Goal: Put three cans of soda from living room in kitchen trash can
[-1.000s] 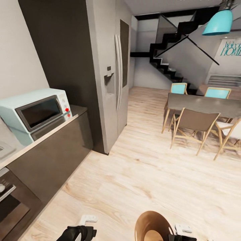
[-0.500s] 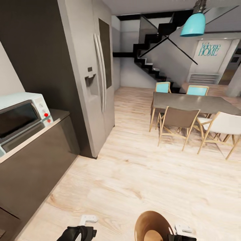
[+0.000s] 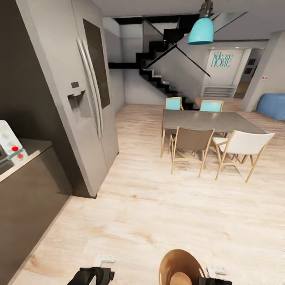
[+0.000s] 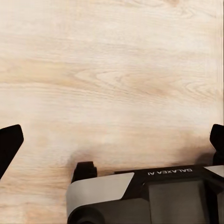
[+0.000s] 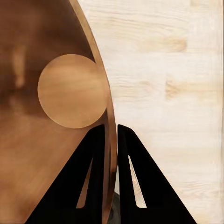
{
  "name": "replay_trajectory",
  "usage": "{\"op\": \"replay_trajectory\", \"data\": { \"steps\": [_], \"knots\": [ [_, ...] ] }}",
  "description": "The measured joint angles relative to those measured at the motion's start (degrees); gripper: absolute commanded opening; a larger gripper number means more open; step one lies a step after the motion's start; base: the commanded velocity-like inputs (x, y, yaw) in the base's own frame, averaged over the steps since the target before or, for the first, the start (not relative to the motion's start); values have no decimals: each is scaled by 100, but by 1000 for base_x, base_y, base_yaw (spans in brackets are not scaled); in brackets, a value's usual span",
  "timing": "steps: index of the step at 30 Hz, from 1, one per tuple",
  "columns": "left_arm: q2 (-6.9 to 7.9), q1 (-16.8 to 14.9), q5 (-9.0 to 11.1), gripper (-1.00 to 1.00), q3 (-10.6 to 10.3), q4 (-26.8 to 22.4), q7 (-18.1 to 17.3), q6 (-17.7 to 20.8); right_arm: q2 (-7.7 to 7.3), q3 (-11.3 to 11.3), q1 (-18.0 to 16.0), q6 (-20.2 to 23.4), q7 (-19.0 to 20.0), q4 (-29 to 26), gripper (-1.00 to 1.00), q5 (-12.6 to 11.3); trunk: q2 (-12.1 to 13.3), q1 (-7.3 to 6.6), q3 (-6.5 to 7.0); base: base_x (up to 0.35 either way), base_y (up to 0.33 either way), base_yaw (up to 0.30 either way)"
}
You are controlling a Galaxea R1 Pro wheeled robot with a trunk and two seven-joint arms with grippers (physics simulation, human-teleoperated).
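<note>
My right fingers [image 5: 109, 135] pinch the tash can [image 5: 51, 140] rim, wall between them; left fingers [image 4: 112, 149] spread wide, empty, over floor.

— What blocked the left side?
— The steel fridge [image 3: 85, 99] and a dark counter [image 3: 27, 190].
— And ahead?
— Pale wood floor [image 3: 166, 206] lay open; the dining table [image 3: 209, 120] with 4 chairs [image 3: 190, 144] stood beyond, right.

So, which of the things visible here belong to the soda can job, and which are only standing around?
Belong to the job:
- trash can, its rim pinched by the right gripper
- left gripper, open, empty

Only standing around:
- fridge
- microwave
- dining table and chairs
- teal lamp
- staircase
</note>
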Motion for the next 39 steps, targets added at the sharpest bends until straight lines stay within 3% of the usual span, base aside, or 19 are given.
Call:
{"op": "replay_trajectory", "data": {
  "steps": [39],
  "knots": [
    [-14, 0, -3, 100, 0, 28, 35, -171, 9, 10, 0, -5, 1, 9, -100, 1, 0, 0, 78, 275, -180, -250]
  ]
}}
